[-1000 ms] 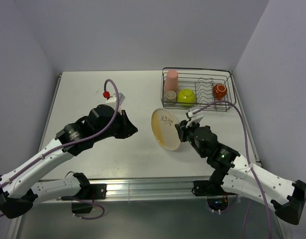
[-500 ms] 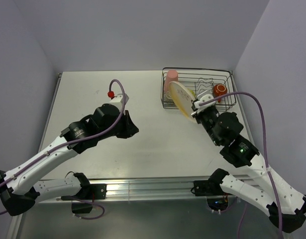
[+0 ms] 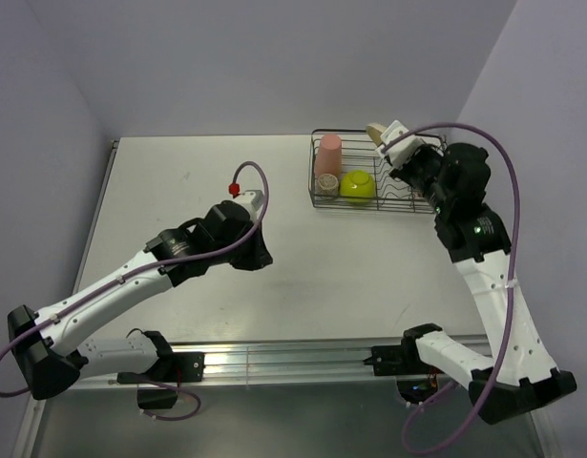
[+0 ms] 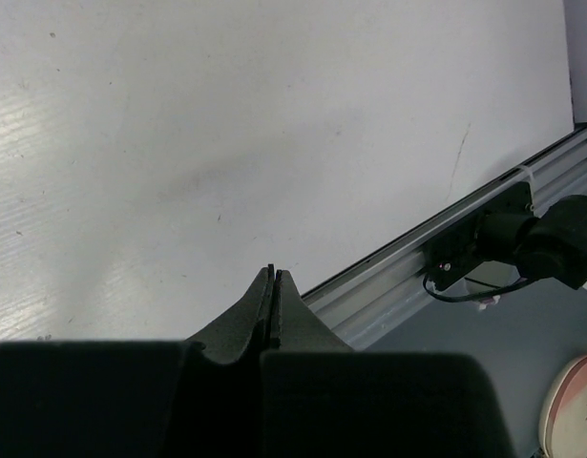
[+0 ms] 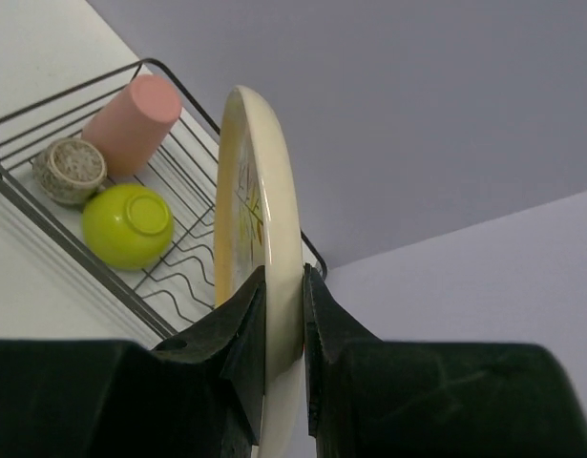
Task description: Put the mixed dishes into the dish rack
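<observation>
Right gripper (image 5: 282, 279) pinches the pale-yellow plate (image 5: 260, 181) by its rim, edge-on above the dish rack (image 3: 398, 202). Left gripper (image 4: 273, 279): jaws pressed together, empty. Risk: rim-only hold may let the plate pivot, missing the slot wires (image 5: 183, 277) or striking the lime-green bowl (image 5: 131, 224).

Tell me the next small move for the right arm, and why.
Probably lower the plate edge-first into the dish rack. The right gripper is clamped on the plate's rim and holds it upright above the rack. The wavy slot wires below look bare, while the pink tumbler, lime-green bowl and small cup sit at the other end.
</observation>
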You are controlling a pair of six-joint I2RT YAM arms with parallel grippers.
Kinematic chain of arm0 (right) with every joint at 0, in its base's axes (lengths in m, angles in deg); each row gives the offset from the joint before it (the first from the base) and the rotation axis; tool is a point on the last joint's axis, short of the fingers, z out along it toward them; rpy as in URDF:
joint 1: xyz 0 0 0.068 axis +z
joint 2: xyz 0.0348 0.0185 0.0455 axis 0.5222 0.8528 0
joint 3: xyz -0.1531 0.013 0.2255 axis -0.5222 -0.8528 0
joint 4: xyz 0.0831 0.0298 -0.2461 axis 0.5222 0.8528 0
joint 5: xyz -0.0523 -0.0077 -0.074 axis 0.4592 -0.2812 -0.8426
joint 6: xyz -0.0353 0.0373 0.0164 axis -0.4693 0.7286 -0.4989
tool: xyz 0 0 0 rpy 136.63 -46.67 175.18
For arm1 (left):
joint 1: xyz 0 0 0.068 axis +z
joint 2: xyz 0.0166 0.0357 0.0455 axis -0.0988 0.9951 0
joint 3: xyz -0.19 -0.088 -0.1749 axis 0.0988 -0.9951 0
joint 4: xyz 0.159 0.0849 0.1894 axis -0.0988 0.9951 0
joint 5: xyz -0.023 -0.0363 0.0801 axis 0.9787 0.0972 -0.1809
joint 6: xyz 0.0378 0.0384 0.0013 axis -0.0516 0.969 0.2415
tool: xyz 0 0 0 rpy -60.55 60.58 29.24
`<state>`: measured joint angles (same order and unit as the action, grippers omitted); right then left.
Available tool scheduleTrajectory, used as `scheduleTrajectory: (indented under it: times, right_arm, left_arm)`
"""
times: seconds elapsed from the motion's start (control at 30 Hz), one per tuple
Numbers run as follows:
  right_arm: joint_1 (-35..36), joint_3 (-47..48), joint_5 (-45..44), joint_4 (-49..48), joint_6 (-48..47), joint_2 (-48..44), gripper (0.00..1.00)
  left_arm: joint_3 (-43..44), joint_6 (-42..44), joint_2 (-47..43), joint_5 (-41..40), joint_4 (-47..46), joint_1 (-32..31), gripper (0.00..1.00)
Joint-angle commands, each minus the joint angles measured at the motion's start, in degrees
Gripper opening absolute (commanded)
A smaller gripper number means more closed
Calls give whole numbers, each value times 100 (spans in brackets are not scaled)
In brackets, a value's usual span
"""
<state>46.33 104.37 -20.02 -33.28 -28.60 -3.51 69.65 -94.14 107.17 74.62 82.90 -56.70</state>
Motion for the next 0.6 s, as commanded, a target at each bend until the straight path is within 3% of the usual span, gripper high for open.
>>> scheduleTrajectory:
  times: [0.0,0.3,0.57]
  right_arm:
    - [-578,1259,1029,66,-885,330,0]
    - [-949,3105,1769,2044,-1975,1586,0]
    - [-1238,3539,2234,2591,-2721,2071,0]
  left_arm:
    - [10,210,242,240,-238,22,0]
    - [-69,658,638,819,-747,241,0]
    - [-236,895,330,1198,-1109,831,0]
